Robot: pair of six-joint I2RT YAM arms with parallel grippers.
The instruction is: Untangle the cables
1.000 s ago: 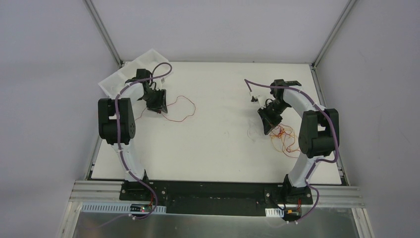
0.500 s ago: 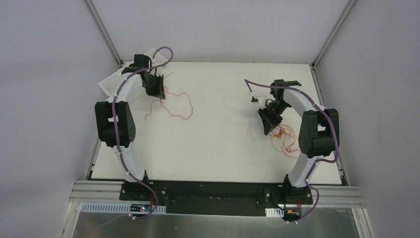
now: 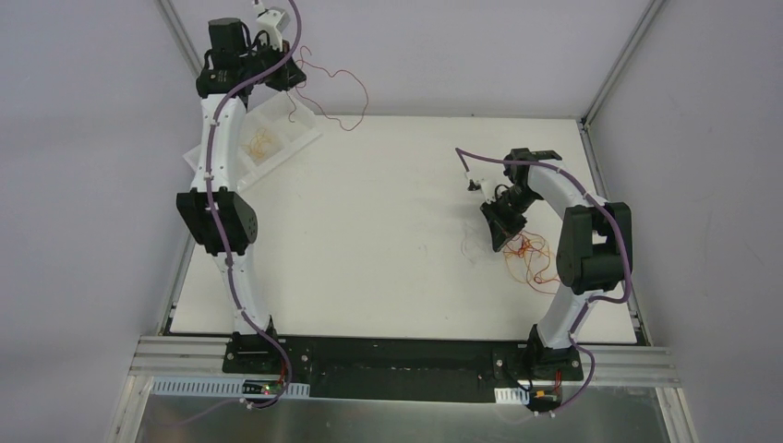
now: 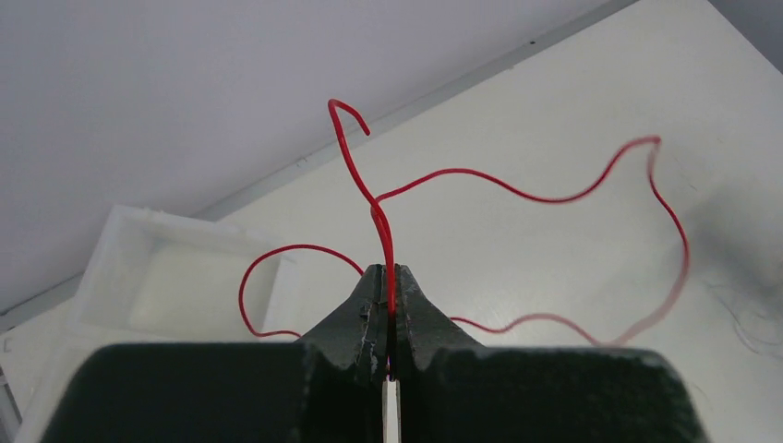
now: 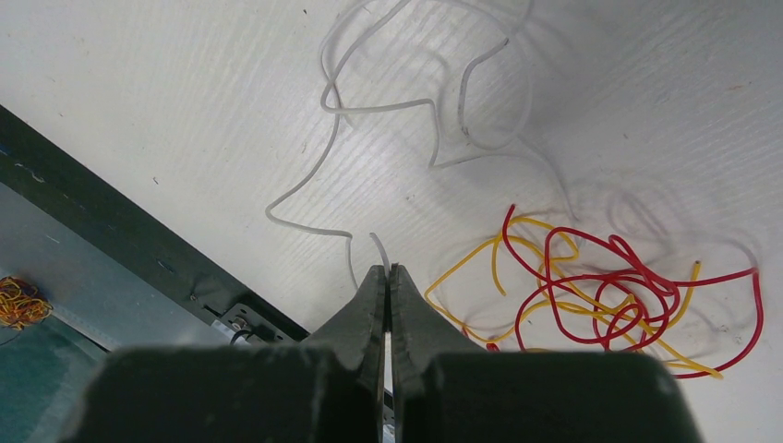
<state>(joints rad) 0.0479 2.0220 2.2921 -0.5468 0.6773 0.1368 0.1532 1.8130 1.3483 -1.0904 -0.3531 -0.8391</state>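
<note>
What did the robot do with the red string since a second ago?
The left gripper closed on the red cable and lifted it high, toward the far left corner, above the white tray. The right gripper stayed shut beside the red-and-yellow tangle.

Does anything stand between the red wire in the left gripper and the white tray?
Nothing visible does. The left gripper is shut on the red wire and holds it in the air; only open space shows between it and the white tray. One compartment already holds a small orange bundle.
</note>
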